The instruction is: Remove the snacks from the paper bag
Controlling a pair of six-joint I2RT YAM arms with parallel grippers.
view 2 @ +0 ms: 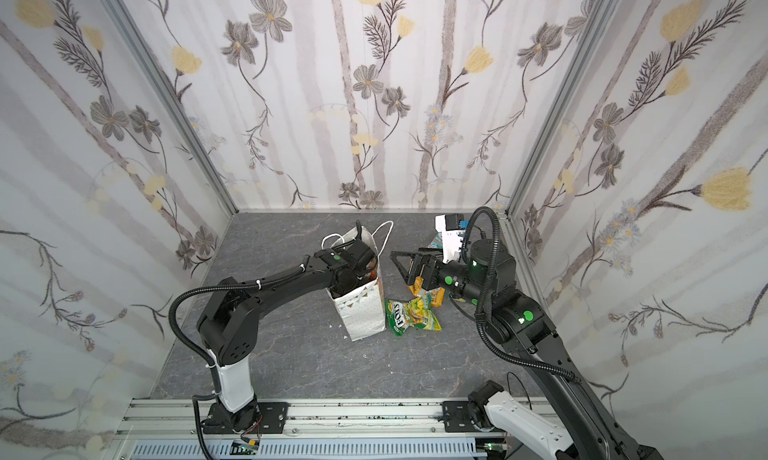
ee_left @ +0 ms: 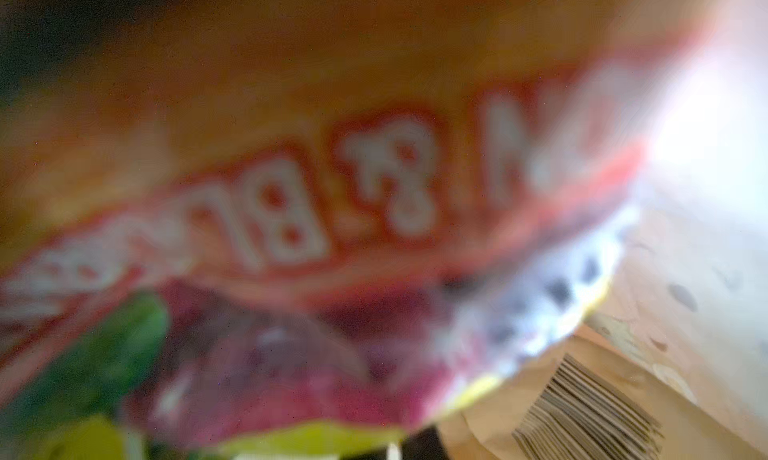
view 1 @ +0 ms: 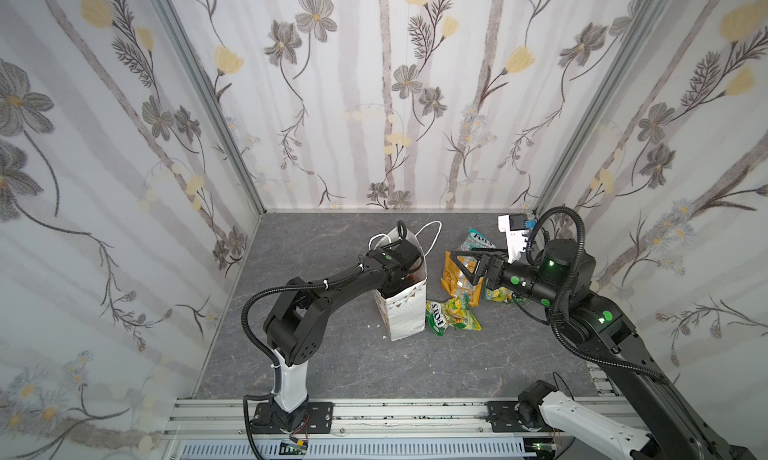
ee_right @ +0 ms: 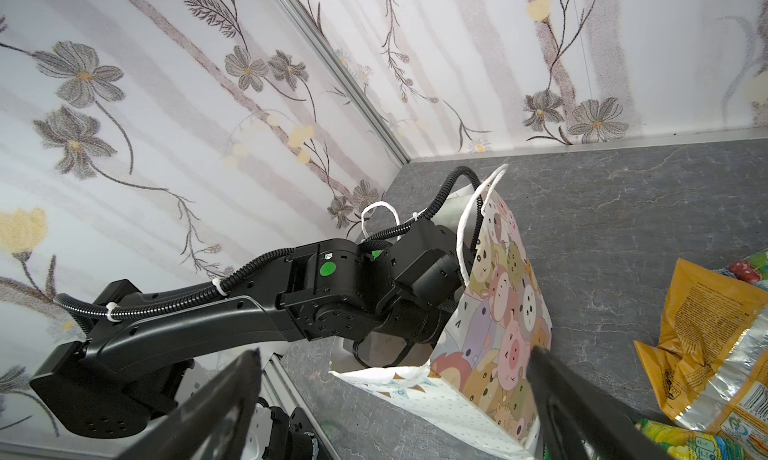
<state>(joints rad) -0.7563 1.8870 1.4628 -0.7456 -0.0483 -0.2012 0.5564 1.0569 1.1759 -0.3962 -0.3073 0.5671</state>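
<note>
The white paper bag [view 1: 405,312] [view 2: 361,316] stands upright mid-table, its cartoon side panel [ee_right: 503,312] facing my right arm. My left gripper [ee_right: 380,352] reaches down inside it, its jaws hidden in both top views. In the left wrist view a blurred orange-red snack packet [ee_left: 291,125] fills the frame right at the shut jaws. Beside the bag lie a yellow-orange chip bag [view 1: 451,281] [ee_right: 698,337], a yellow-green FOX'S packet [view 1: 453,317] [view 2: 411,316] and a teal FOX'S packet [view 1: 478,242]. My right gripper [view 1: 459,266] [view 2: 401,266] hovers open over the chip bag, holding nothing.
A white device [view 1: 515,237] is mounted on my right arm's wrist. Flowered walls close in the table on three sides, and an aluminium rail [view 1: 374,412] runs along the front. Another yellow-green packet [view 1: 498,296] lies under my right wrist. Small white scraps [view 1: 374,325] lie left of the bag.
</note>
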